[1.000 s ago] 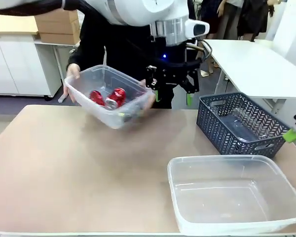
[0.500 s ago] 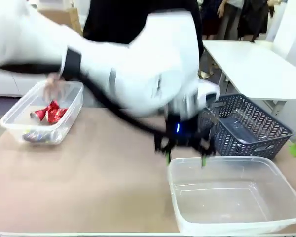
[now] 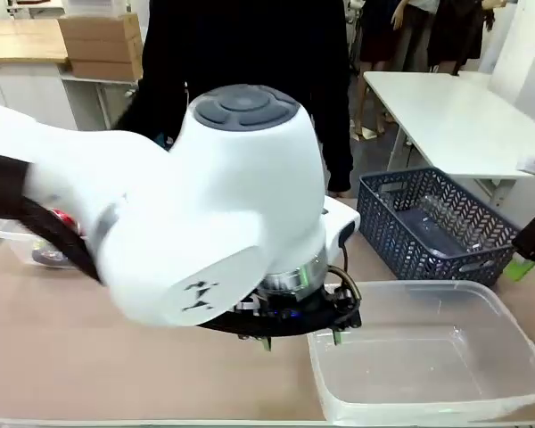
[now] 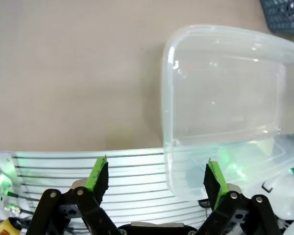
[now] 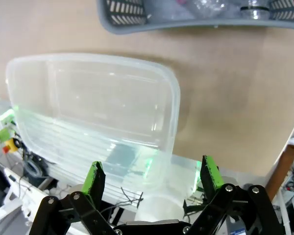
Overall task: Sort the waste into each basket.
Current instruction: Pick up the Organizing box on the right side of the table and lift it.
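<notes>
My left gripper [image 4: 157, 176] has swung lower since, released at the near corner of the clear tub [image 4: 225, 98]. The right wrist view adds my right gripper [image 5: 151, 175], released too.

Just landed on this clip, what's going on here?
The left gripper hangs open by a corner of an empty clear tub at the table's near edge. The right gripper is open, holding nothing. A second tub with a red can sits at the far left, near a person in black. Clear plastic lies in the lattice basket.
</notes>
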`<state>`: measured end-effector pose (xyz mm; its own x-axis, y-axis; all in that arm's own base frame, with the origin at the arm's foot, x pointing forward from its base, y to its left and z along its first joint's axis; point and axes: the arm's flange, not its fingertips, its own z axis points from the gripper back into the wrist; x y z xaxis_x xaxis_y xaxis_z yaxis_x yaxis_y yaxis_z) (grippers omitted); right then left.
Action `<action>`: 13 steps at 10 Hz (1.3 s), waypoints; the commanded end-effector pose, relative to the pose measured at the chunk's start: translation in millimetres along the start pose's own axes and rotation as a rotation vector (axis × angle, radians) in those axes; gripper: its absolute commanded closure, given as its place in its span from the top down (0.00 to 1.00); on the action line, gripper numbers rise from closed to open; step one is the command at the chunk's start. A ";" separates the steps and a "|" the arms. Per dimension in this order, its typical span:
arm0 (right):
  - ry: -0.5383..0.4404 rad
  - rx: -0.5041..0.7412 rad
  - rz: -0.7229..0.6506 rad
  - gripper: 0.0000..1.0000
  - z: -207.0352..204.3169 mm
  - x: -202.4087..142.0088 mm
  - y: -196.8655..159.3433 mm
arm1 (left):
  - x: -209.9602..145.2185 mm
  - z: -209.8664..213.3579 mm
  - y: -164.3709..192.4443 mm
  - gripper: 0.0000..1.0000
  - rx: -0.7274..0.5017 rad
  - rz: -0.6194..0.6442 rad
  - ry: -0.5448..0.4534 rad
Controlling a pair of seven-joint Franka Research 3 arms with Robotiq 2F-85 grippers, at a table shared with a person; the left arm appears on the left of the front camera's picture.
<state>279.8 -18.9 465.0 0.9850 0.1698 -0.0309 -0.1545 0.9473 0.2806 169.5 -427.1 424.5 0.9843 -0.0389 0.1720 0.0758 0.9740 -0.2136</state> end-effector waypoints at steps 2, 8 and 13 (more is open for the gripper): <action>-0.017 -0.008 0.123 1.00 -41.1 -13.3 11.2 | 21.3 -6.0 4.2 1.00 -0.039 -0.044 0.034; 0.102 -0.085 -0.020 1.00 -139.0 -49.4 -10.4 | 59.0 -40.3 8.3 1.00 -0.060 -0.110 0.059; 0.109 -0.092 -0.076 1.00 -190.9 -66.6 -6.1 | 65.8 -48.5 6.8 1.00 -0.048 -0.173 0.112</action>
<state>332.6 -6.1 375.0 0.9663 0.1685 -0.1947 -0.1259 0.9688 0.2136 236.1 -434.9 385.9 0.9732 -0.1942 0.1228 0.2192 0.9450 -0.2427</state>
